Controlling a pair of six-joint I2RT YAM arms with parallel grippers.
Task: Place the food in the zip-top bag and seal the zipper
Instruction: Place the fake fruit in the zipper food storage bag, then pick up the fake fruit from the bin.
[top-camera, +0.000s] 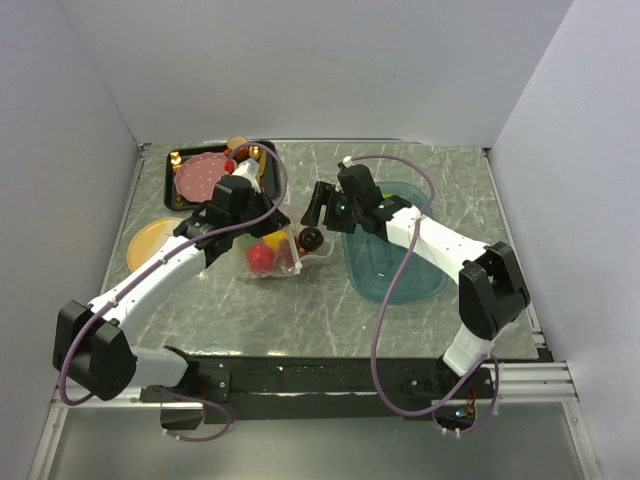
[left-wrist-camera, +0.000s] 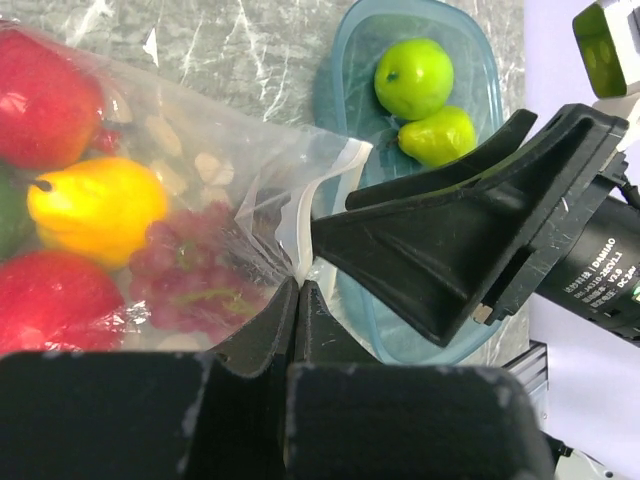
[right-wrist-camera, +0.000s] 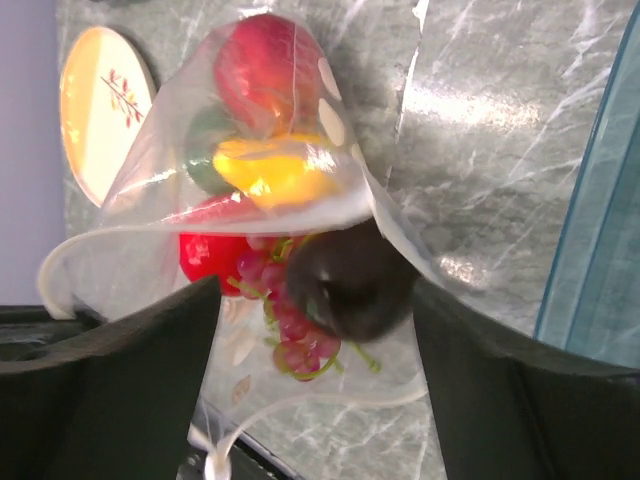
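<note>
Grey marbled counter (top-camera: 300, 310) carries everything. Its largest item is a translucent teal tray (top-camera: 400, 280) on the right, beneath the right arm, holding a green apple (left-wrist-camera: 413, 77) and a green pear (left-wrist-camera: 437, 135). At the back left, a black tray (top-camera: 172, 195) bears a pink dotted plate (top-camera: 203, 178), and a yellow plate (top-camera: 150, 242) lies on the counter just outside the left arm. The zip-top bag (top-camera: 270, 250) lies mid-counter between the two tools, its long axis running roughly left to right and its mouth gaping toward the teal tray. The zipper (left-wrist-camera: 335, 170), a white strip, rims that mouth. The left tool (left-wrist-camera: 297, 295) has its fingers pressed together on the bag's edge beside the mouth. The right tool (right-wrist-camera: 315, 300) stands with its fingers wide apart over the mouth, one fingertip just beside the zipper. Inside the bag lie red apples (left-wrist-camera: 45, 100), a yellow pear (left-wrist-camera: 95, 205), a half-hidden green fruit (right-wrist-camera: 205, 160) and a dark red grape bunch (left-wrist-camera: 185, 270). A dark brown ball (right-wrist-camera: 350, 280) sits right at the mouth.
</note>
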